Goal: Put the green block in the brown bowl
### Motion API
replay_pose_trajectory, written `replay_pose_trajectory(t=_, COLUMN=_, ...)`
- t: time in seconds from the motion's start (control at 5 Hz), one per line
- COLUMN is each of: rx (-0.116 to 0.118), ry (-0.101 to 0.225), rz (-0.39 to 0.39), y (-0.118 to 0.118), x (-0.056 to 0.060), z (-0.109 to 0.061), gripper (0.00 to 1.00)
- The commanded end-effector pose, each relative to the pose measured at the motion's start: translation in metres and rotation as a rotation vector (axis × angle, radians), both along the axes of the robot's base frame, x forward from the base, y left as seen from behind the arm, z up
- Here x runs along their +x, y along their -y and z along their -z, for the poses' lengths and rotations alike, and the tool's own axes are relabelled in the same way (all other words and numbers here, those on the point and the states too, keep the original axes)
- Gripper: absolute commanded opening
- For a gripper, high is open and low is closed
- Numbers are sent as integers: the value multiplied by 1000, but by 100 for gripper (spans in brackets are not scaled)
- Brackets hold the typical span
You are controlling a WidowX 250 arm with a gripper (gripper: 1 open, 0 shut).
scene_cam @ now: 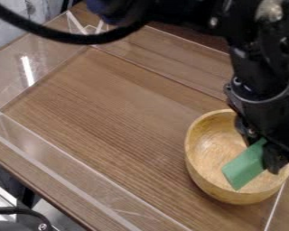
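Your hand is closed on the green block, gripping its upper end, w/ the rest sticking out toward the left side of the bowl. The block's long axis runs on a slant: upper end at the fingers, free end nearer you & pointing down-left in the view. That free end is over the bowl's inside, so the drop looks lined up; can't tell if it touches the wood. The bowl sits toward the right edge of the surface, near corner side.

Main thing in the way: the bowl's right rim, mostly hidden behind your arm, so you can't check clearance there. A dark cable loops over the far-left part, well apart from the bowl. Next move, prob.: ease down a touch if there's room, then open & lift straight up, minding the rim.
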State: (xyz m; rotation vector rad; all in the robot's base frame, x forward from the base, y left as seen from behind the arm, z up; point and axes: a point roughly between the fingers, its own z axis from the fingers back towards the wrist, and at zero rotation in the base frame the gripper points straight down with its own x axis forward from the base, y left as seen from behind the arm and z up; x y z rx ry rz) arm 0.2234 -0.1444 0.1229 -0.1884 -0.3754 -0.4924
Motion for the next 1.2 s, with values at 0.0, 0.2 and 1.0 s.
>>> replay_pose_trajectory(t=0.0, rx=-45, ry=33, rz=-28, y=-3, x=2, z=-14, gripper=0)
replay_pose_trajectory(t=0.2, rx=-60, ry=21, rz=-47, y=-7, x=0, z=-14, gripper=0)
replay_pose_trajectory(t=1.0, rx=-105, ry=-29, rz=-106, y=-13, x=-10, z=-17, gripper=0)
